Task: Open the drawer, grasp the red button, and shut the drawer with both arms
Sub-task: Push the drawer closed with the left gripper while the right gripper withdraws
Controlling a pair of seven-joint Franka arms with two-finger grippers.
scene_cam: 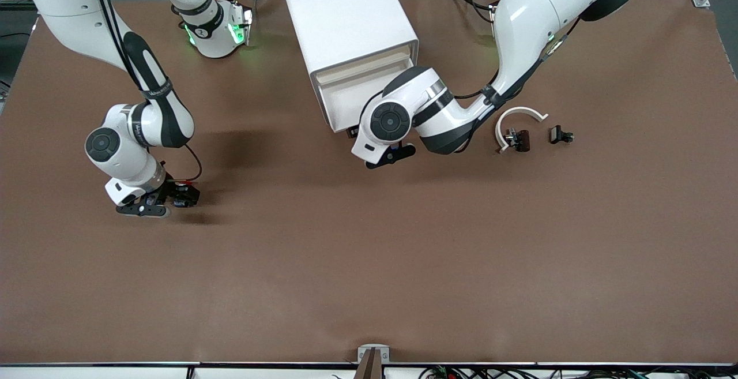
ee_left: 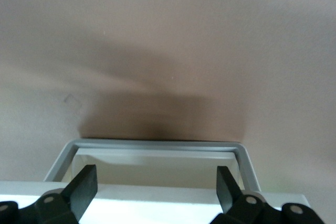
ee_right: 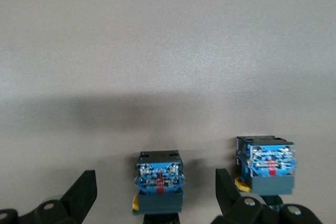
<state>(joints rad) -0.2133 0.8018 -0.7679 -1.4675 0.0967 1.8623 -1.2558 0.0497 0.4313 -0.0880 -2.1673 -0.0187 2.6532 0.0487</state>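
The white cabinet stands mid-table near the robots' bases, drawer fronts facing the front camera. My left gripper is at a low drawer. In the left wrist view it is open, fingers in front of the drawer, within the cabinet's grey front rim. My right gripper is low over the table at the right arm's end. It is open around a small black-bodied button with a blue back. A second like button lies beside it, outside the fingers. Both caps are hidden.
A white curved piece, a dark brown part and a small black part lie toward the left arm's end of the table. The brown mat covers the table nearer the front camera.
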